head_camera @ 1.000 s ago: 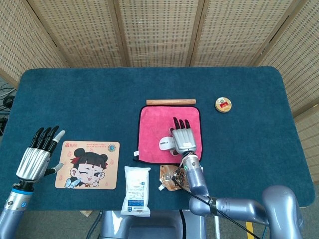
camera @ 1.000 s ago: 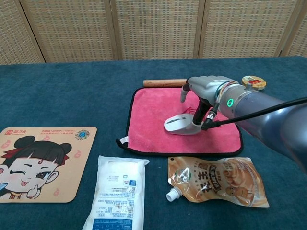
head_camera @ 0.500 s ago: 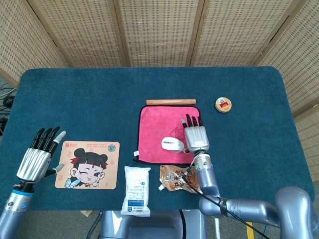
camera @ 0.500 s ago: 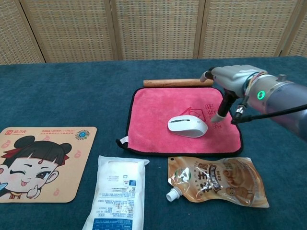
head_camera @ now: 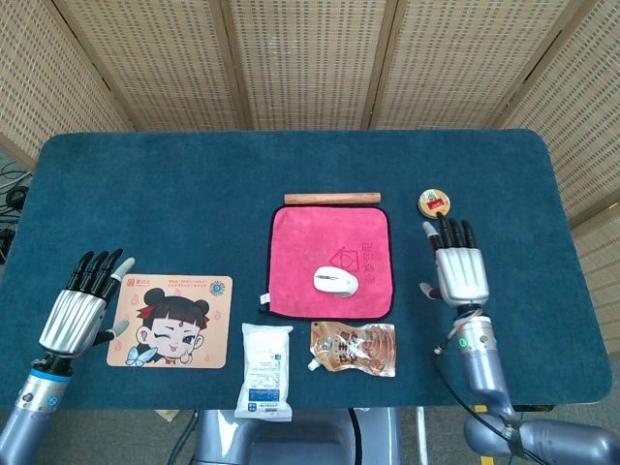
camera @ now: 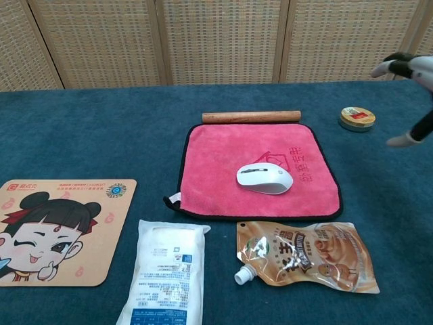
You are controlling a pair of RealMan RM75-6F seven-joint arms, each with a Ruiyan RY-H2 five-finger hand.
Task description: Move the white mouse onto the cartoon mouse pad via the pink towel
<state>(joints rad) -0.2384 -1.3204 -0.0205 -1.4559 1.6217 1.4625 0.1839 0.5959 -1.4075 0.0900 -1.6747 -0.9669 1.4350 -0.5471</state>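
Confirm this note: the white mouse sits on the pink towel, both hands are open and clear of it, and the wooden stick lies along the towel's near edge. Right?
One detail is off. The stick lies along the towel's far edge, not the near one; the head view shows it. The mouse does sit on the towel, and the left hand and right hand are open and clear of it.

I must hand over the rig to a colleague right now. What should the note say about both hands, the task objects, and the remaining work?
Left hand: open, holds nothing, beside the left edge of the cartoon mouse pad.
Right hand: open, holds nothing, over bare table to the right of the pink towel.
White mouse: lies on the pink towel, free of both hands.
Done: mouse placed on the towel.
Left: pick the mouse up from the towel and set it on the cartoon mouse pad.
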